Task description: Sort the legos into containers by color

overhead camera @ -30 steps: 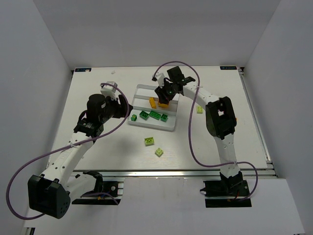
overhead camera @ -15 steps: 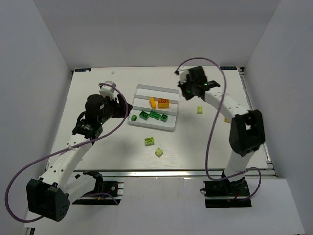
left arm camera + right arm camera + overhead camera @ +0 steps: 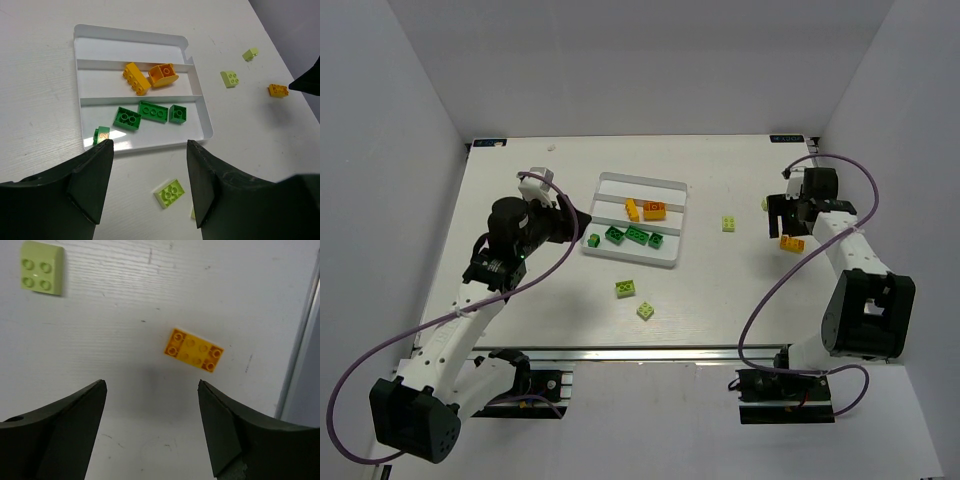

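The white tray (image 3: 640, 181) holds two orange legos (image 3: 632, 209) (image 3: 655, 210) in its middle container and several dark green legos (image 3: 637, 236) in the near one. Pale green legos lie loose on the table (image 3: 626, 288) (image 3: 646, 311) (image 3: 729, 223). An orange lego (image 3: 194, 350) lies at the right side, just ahead of my right gripper (image 3: 151, 385), which hangs open over bare table. My left gripper (image 3: 150, 145) is open high up at the tray's left edge, with a pale green lego (image 3: 170, 192) on the table off to its right.
Another pale green lego (image 3: 765, 203) lies beside the right wrist. The table's metal edge rail (image 3: 300, 365) runs close to the right of the orange lego. White walls enclose the table on three sides.
My right arm has swung away from the tray to the table's right side, leaving an orange lego in the middle container, and its jaws now stand open. The left arm has barely moved.
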{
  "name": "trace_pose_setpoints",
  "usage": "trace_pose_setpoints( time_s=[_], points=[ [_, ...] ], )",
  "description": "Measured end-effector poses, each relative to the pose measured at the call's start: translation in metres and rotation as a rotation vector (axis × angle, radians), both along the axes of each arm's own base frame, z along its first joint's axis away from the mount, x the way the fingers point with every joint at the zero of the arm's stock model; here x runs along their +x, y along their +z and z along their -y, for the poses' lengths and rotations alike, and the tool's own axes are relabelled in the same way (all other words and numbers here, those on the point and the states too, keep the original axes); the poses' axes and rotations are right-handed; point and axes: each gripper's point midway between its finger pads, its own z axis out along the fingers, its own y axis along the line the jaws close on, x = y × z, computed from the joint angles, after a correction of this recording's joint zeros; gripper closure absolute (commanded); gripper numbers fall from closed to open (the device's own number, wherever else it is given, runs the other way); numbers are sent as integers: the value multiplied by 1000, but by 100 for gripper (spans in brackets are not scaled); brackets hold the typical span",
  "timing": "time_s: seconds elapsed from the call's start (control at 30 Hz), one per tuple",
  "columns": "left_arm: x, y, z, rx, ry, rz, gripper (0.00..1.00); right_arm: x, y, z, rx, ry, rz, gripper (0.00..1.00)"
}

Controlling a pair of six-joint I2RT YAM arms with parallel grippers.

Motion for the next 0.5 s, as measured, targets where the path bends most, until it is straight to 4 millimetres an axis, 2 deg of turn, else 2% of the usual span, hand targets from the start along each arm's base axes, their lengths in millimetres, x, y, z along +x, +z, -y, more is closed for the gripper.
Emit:
trace_pose_setpoints(
  time_s=[0.17,0.33,0.37,0.5],
  points=[
    [-2,1,2,-10,-8,-1,30,-4,-13,28,-56,-43,-44,12],
    [-2,1,2,-11,-10,-1,30,-7,-46,39,-102,71,-147,11],
    [-2,1,2,-12,-10,-1,30,-7,-52,39,-109,118,-171,21],
    [-2,2,2,-13,-12,1,30,-11,-63,35,-140,334,-216,25]
  ],
)
